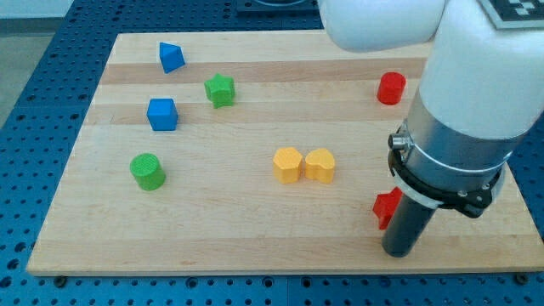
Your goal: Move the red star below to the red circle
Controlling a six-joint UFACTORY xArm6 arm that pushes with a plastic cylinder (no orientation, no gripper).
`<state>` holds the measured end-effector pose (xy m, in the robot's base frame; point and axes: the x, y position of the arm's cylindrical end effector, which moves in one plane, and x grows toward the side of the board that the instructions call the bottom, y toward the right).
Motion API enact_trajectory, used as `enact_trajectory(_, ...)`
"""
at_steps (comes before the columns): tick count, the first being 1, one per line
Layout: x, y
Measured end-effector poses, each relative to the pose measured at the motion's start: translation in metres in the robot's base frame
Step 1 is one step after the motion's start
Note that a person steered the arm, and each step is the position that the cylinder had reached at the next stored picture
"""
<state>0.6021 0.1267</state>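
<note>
The red star point(387, 206) lies near the board's bottom right, partly hidden behind my rod. The red circle point(391, 87) stands well above it, near the view's top right. My tip point(398, 253) rests on the board just below and right of the red star, touching or almost touching it. The arm's big white and grey body covers the board's right side above the rod.
Two yellow blocks point(288, 164) point(320, 165) sit side by side mid-board, left of the star. A green star point(219, 90), a blue cube point(161, 114), a blue block point(171, 57) and a green cylinder point(148, 171) lie on the left half. The board's bottom edge point(255, 270) is close below my tip.
</note>
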Motion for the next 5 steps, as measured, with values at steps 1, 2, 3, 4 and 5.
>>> enact_trajectory(1, 0.000, 0.000)
enact_trajectory(2, -0.010, 0.000)
enact_trajectory(3, -0.034, 0.000)
enact_trajectory(4, -0.060, 0.000)
enact_trajectory(5, -0.085, 0.000)
